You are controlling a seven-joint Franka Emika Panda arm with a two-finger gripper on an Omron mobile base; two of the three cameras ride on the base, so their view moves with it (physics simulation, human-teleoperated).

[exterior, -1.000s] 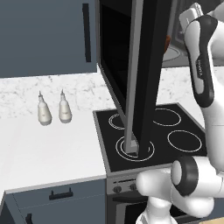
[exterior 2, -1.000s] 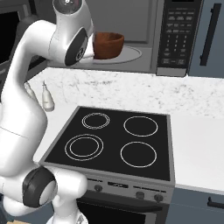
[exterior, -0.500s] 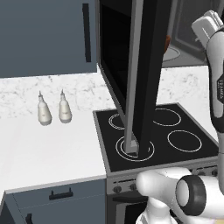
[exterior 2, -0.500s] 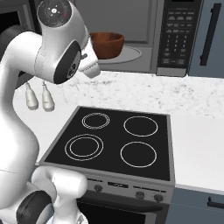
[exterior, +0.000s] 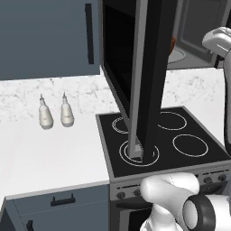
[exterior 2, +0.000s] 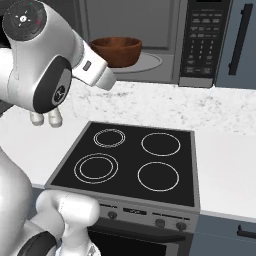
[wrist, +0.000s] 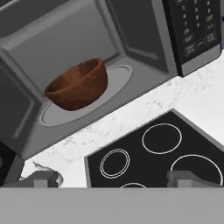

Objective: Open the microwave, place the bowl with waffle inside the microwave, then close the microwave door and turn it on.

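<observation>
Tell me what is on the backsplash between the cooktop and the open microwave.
Nothing: a bare strip of white speckled backsplash separates the cooktop from the microwave, as the right base view shows.

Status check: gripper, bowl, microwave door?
Gripper open, empty, backed off above the cooktop. Bowl on the turntable inside the microwave. Microwave door wide open, not yet closed.

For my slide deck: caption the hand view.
Bowl on the open microwave's turntable; open gripper backed off.
</observation>
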